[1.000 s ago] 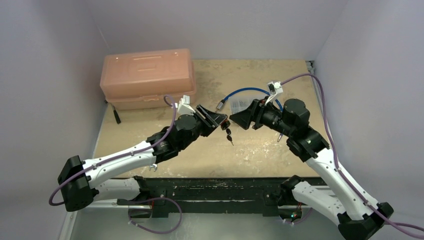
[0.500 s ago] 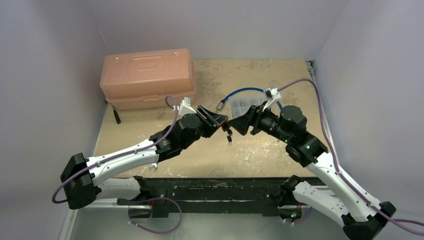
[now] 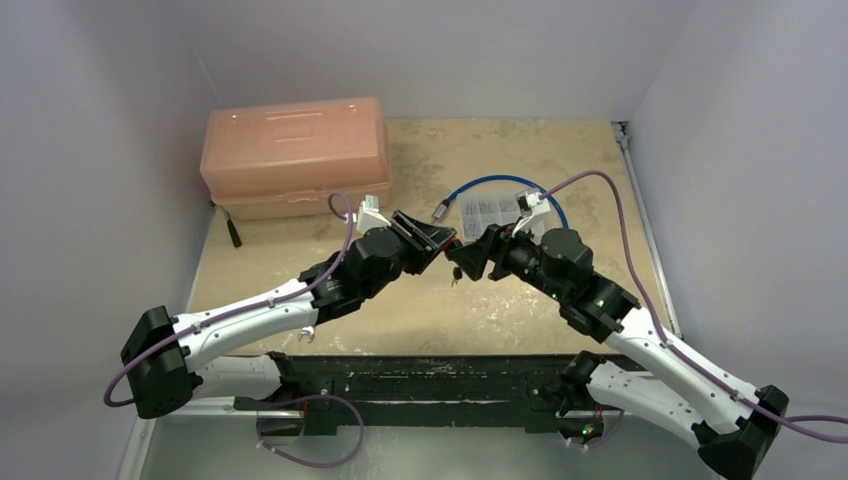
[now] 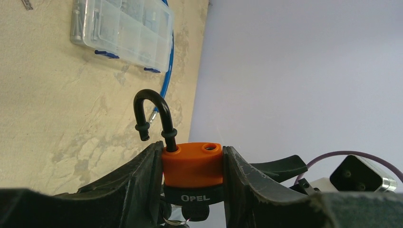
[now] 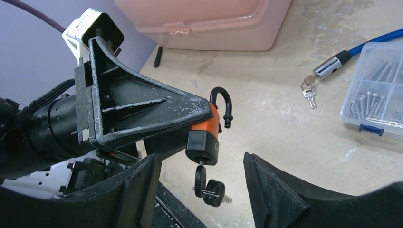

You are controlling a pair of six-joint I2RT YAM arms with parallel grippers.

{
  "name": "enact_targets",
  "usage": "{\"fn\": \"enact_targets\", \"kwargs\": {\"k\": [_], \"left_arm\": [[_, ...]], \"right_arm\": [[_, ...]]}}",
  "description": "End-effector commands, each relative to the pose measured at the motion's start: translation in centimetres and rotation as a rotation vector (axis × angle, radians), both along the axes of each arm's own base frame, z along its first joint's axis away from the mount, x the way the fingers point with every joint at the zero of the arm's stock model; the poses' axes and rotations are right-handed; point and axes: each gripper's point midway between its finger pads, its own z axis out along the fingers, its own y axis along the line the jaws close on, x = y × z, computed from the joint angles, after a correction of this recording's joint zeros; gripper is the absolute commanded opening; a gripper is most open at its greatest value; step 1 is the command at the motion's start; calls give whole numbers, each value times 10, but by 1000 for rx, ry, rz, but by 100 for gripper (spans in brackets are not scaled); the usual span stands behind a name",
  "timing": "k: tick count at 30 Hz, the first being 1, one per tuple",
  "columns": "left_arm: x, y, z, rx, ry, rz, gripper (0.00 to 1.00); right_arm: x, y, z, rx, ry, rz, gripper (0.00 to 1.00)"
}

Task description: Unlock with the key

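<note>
Left fingers (image 4: 140,178) mask the padlock (image 4: 192,167) sides (shackle (image 4: 153,100) open).

Left fingers (image 3: 422,236) and right fingers (image 3: 478,252) tip to tip, pink toolbox (image 3: 294,152) back left

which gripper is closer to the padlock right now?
Left. The left gripper is clamped on the padlock, on its orange body. The right gripper is open just beside it, straddling the hanging keys without touching.
</note>
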Motion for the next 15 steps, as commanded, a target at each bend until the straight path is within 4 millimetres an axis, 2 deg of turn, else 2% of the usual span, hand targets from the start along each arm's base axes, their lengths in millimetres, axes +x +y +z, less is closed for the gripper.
{"fn": "enact_targets", "kwargs": {"k": [1, 15], "left_arm": [[2, 1, 38, -131, -54, 21, 0], [0, 5, 39, -155, -59, 31, 0]], "right_arm": [[11, 3, 17, 63, -62, -54, 70], [21, 20, 8, 49, -73, -81, 65]]}}
